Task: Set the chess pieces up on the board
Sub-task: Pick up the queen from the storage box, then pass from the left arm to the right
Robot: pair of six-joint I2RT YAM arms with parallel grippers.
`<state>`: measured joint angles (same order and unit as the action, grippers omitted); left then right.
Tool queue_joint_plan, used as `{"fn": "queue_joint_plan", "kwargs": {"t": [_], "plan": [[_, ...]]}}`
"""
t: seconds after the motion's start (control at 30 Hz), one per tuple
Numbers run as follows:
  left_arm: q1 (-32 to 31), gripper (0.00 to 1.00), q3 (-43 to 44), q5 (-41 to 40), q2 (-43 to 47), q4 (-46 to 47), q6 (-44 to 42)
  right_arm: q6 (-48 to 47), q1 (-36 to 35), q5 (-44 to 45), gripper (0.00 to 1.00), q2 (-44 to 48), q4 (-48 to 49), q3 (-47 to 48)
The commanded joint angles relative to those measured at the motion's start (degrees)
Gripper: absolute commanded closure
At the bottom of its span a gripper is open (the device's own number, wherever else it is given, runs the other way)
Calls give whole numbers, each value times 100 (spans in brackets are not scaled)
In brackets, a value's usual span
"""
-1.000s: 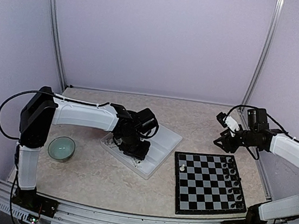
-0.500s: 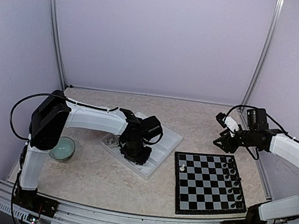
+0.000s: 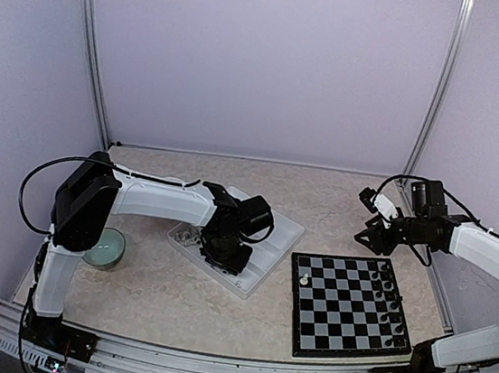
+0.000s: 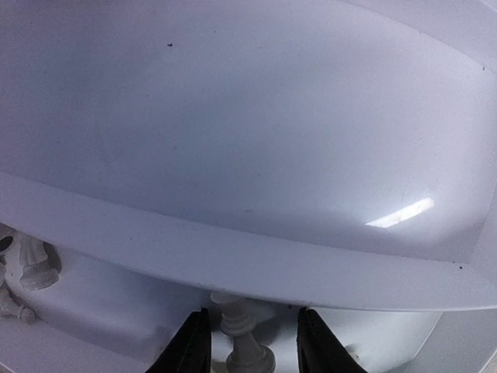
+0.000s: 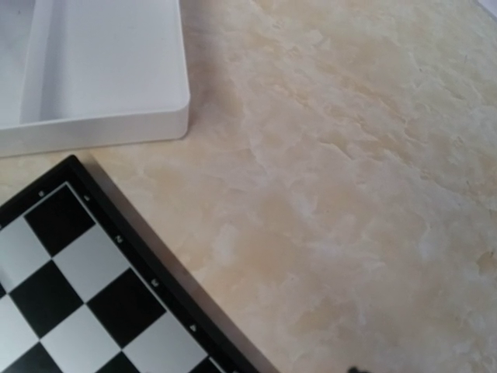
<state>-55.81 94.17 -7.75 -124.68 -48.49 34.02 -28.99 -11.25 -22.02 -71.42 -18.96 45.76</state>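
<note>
My left hand (image 4: 250, 336), fingers apart, is straddling 1 white chess piece (image 4: 238, 315) in the tray (image 3: 282, 234) (mid-tabletop). The board (image 3: 344, 309) is lying near the right edge; my right hand (image 3: 377, 241) is hovering beyond its far edge, and I cannot tell its grip.

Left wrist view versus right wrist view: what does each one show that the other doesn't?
Only left wrist: a white piece lying inside the open left pincer, and more white pieces at the left. Only right wrist: the board corner and the marbled table. Both: the white tray.
</note>
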Motion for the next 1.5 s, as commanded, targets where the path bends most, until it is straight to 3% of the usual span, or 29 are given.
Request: {"fn": "queue_joint_plan", "kwargs": {"t": [0.0,0.4,0.63,0.83,0.97,1.23,1.47], "plan": [[-52,61,-144,-209,46,-381,-75,8,-79,-97,46,-95,12,-59],[-92,76,-310,-84,67,-417,-269,82,-80,-75,46,-43,28,-63],[-145,83,-385,-713,596,-144,-700,187,-84,-361,48,134,-29,238],[-264,85,-1398,-1261,1837,1558,-1591,492,-89,-1266,50,-229,-536,1363],[-296,85,-2357,-827,2770,3164,-2048,1090,-269,-2023,51,-728,-640,1982],[-818,84,-3705,-472,3436,5924,-2890,1693,-1245,-2866,50,-1702,-1275,3032],[-1089,85,-4007,-260,3621,6754,-3233,1683,-1782,-3212,49,-2338,-1842,3375]]}}
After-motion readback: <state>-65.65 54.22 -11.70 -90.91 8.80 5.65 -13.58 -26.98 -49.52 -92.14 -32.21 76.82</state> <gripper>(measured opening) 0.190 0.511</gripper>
